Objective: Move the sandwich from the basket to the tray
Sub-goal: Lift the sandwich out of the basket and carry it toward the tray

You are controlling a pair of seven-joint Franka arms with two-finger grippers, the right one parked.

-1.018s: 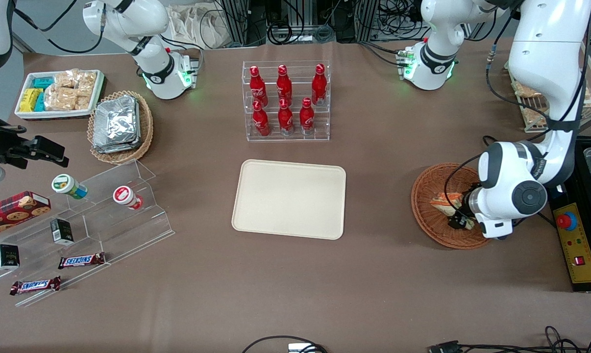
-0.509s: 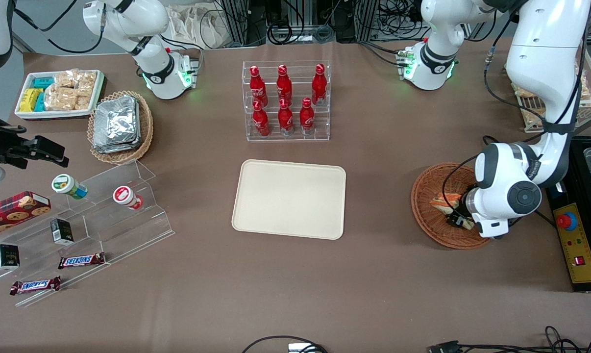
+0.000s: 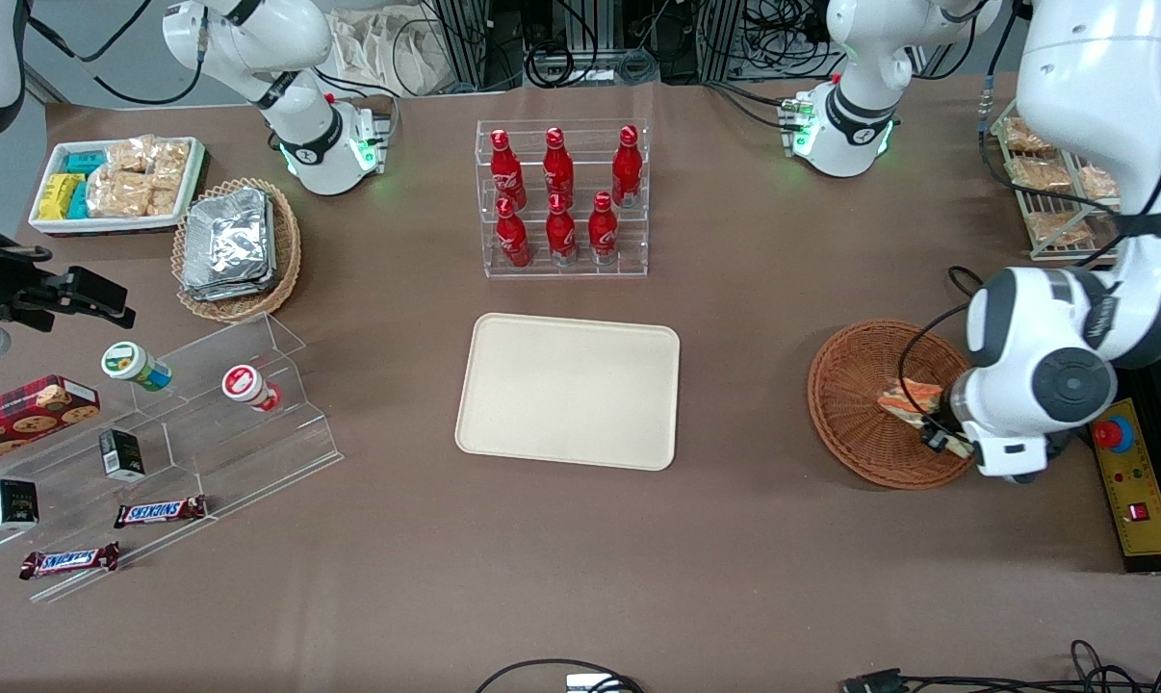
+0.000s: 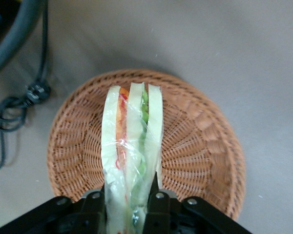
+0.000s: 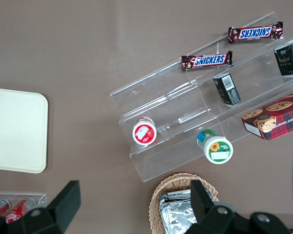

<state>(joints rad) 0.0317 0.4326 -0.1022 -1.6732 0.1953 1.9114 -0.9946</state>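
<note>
Left arm's gripper [image 3: 939,435] hangs over the basket [image 3: 855,423] at the working arm's end of the bench [image 3: 580,558], its two black fingers [image 4: 157,202] clamped on the sandwich [image 4: 132,151]. In the wrist view the wedge, wrapped in clear film, stands on edge between the fingers: three white bread slices w/ orange filling in one gap and green in the other. The reddish-brown wicker bowl lies below it; whether the sandwich's tip touches the weave cannot be told. In the front view the sandwich [image 3: 913,397] shows as an orange-topped wedge over the part of the basket closest to the arm, partly covered by the arm's white wrist.

The cream tray [image 3: 568,390] sits mid-bench, well apart from the basket, nothing on it. Farther from the front camera than the tray stands a clear rack holding six red bottles [image 3: 561,197]. Toward the parked arm's end: a tan oval basket w/ foil packs [image 3: 231,245], a white bin of snacks [image 3: 118,183], and a stepped clear display [image 3: 186,433] w/ two Snickers bars [image 3: 160,511], small cartons, two capped cups and a red cookie box [image 3: 27,412].
</note>
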